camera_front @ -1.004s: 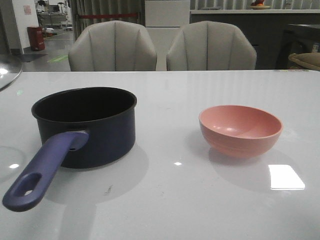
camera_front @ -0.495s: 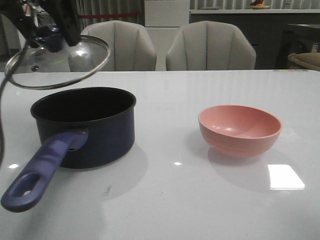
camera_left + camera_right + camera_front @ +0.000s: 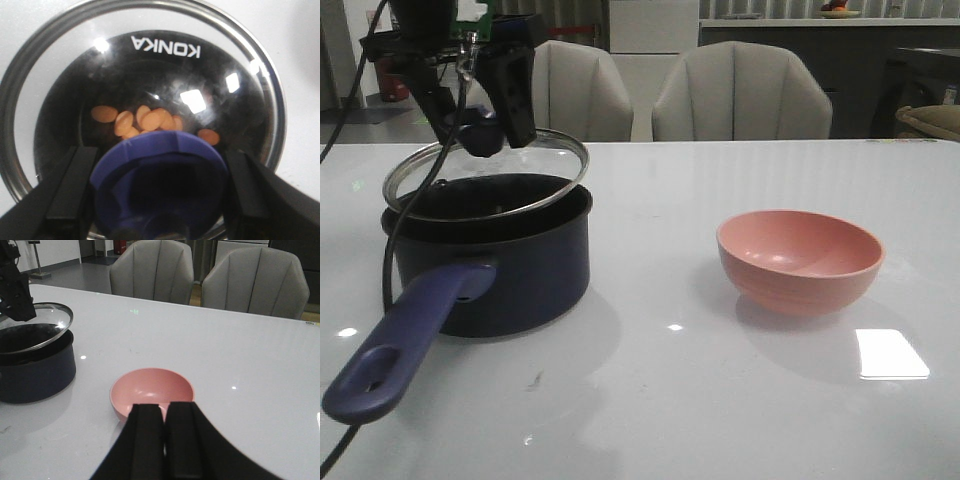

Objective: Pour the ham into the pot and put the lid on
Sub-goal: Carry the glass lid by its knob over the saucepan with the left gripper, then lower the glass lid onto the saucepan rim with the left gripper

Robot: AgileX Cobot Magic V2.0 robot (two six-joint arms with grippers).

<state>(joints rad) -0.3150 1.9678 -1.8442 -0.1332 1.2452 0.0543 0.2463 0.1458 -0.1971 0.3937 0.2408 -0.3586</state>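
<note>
The pot (image 3: 490,255) stands on the white worktop (image 3: 740,400) directly under the left tool (image 3: 480,125), which grips the blue knob of the lid (image 3: 486,173), tilted just over the rim, probably for lowering on. The ham lies inside the pot. The right tool (image 3: 164,437), fingers together and empty, hangs near the pink bowl (image 3: 800,260). Grey chairs (image 3: 740,92) stand beyond.

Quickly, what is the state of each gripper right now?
Left gripper: shut on the lid's blue knob, lid over the pot.
Right gripper: shut, holding nothing.
</note>
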